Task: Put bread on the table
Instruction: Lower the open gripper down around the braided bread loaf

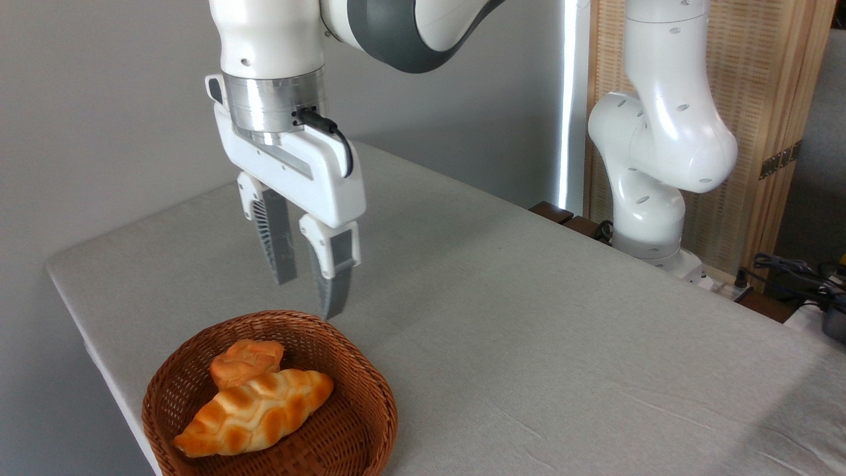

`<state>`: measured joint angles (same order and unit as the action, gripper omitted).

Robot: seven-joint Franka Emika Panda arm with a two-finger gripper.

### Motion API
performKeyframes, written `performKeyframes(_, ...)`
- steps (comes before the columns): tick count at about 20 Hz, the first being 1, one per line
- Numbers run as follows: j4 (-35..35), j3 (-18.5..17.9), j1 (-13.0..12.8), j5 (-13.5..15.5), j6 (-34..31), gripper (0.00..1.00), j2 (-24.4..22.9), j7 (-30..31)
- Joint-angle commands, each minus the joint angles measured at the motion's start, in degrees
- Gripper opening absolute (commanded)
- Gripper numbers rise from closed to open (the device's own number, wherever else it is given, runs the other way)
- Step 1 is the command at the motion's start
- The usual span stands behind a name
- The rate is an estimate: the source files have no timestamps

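The bread [254, 413], a long braided golden loaf with pale seams, lies in the brown wicker basket [370, 403] at the lower left. A small round orange bun [246, 361] sits just behind it in the same basket. My gripper [308, 296] hangs above the basket's far rim, fingers pointing down, open with nothing between them. It is clear of the bread, higher and slightly to the right. The table [529, 330] has a light grey cloth surface.
The arm's white base [651, 218] stands at the table's far right edge. Cables and dark equipment [803, 274] lie off the table at right. A wooden slatted screen [780, 86] stands behind. The table's left edge runs close beside the basket.
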<state>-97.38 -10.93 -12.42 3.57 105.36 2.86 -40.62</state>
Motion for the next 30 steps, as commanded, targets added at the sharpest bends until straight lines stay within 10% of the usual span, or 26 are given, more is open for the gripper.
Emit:
performKeyframes(1, 0.5, 0.8, -0.1, -4.2, -4.3, 1.0, -0.8, 3.0)
performKeyframes(10, 0.5, 1.4, -0.1, -5.7, -4.0, 1.0, -0.7, 4.8)
performKeyframes(15, 0.0, 1.4, 0.0, -1.0, 5.2, 1.0, -0.3, 4.7)
performKeyframes(30, -2.5, 3.1, 0.6, -1.0, 19.3, 1.0, 9.4, 4.4)
